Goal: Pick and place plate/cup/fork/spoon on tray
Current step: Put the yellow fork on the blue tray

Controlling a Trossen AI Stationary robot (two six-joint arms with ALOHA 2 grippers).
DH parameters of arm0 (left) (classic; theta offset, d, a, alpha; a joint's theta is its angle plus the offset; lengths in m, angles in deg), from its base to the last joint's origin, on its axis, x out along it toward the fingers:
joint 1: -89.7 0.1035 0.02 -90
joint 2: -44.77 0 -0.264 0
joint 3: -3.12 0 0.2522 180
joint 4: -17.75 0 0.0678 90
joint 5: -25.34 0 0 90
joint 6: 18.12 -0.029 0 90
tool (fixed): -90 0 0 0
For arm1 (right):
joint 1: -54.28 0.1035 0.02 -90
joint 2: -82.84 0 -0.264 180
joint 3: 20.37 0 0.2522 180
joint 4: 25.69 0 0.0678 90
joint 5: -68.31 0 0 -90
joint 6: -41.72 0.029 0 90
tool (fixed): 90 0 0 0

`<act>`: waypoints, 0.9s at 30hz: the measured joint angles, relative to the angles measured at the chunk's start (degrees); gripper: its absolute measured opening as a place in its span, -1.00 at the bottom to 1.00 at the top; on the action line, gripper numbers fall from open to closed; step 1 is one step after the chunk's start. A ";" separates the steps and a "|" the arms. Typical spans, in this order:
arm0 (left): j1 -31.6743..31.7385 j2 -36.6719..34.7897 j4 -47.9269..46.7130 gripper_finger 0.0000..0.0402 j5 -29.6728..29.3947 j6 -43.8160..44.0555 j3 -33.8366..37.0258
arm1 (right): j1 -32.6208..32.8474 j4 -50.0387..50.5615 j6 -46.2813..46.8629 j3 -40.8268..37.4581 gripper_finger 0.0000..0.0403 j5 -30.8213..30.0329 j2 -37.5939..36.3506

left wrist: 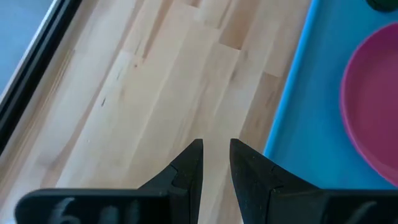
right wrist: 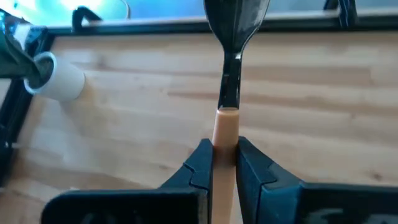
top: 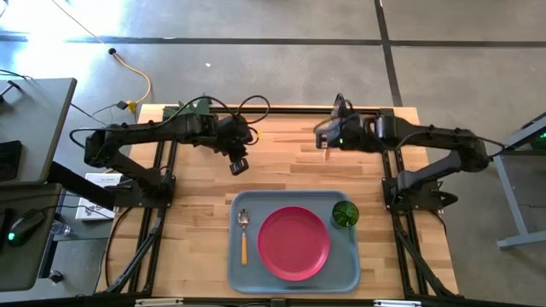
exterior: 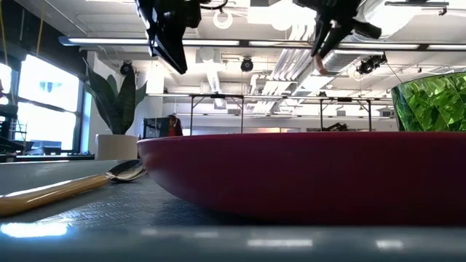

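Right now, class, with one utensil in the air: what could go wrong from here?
1. The right gripper pinches the fork by its thin handle only, so it might swivel or slip.
2. The tray already holds the plate, cup and spoon. Only narrow strips are free, so the fork may land on the plate or knock the cup.
3. The left gripper hangs near the tray's spoon side, which risks a clash.

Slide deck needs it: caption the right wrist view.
Right tool grips the fork by its orange handle above the wooden table.
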 joint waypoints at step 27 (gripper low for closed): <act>6.75 0.00 0.48 -0.65 -0.14 5.56 0.00 | -23.03 -33.07 -33.38 1.71 -0.91 15.18 0.61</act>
